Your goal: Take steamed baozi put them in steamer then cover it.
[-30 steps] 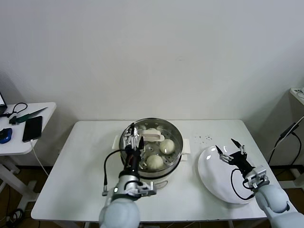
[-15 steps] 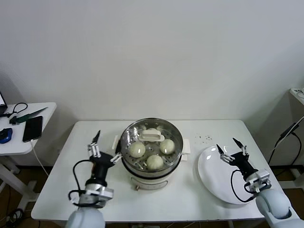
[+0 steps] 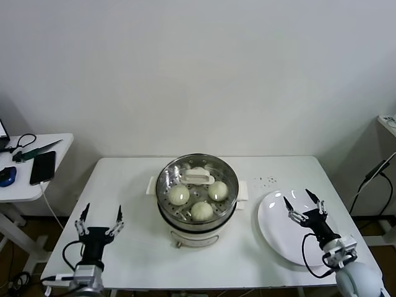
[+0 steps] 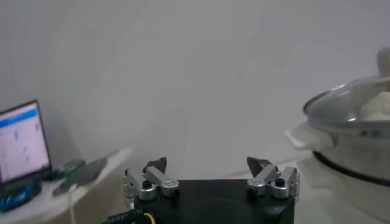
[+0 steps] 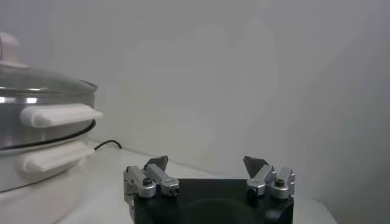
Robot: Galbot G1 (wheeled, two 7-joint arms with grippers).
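The steamer (image 3: 197,229) stands mid-table, its steel pot on a white base. The cover (image 3: 213,168), a clear glass lid with a white handle, sits on it. Through the glass I see four steamed baozi (image 3: 179,195), cream-white and round, on the perforated tray. My left gripper (image 3: 99,215) is open and empty near the table's front left corner, well clear of the pot. My right gripper (image 3: 304,202) is open and empty above the white plate. In the left wrist view the covered steamer (image 4: 356,143) shows off to one side. The right wrist view shows the steamer (image 5: 42,143) and its side handles.
A bare white plate (image 3: 275,232) lies on the table at the right. A side table (image 3: 28,185) at the left holds a phone (image 3: 42,167) and cables. Small dark specks (image 3: 266,180) dot the table behind the plate. A laptop screen (image 4: 23,143) shows in the left wrist view.
My left gripper has drawn back from the steamer's rim, leftward and toward the table's front left corner. The right gripper has slid slightly nearer over the plate. The cover has stayed on the pot.
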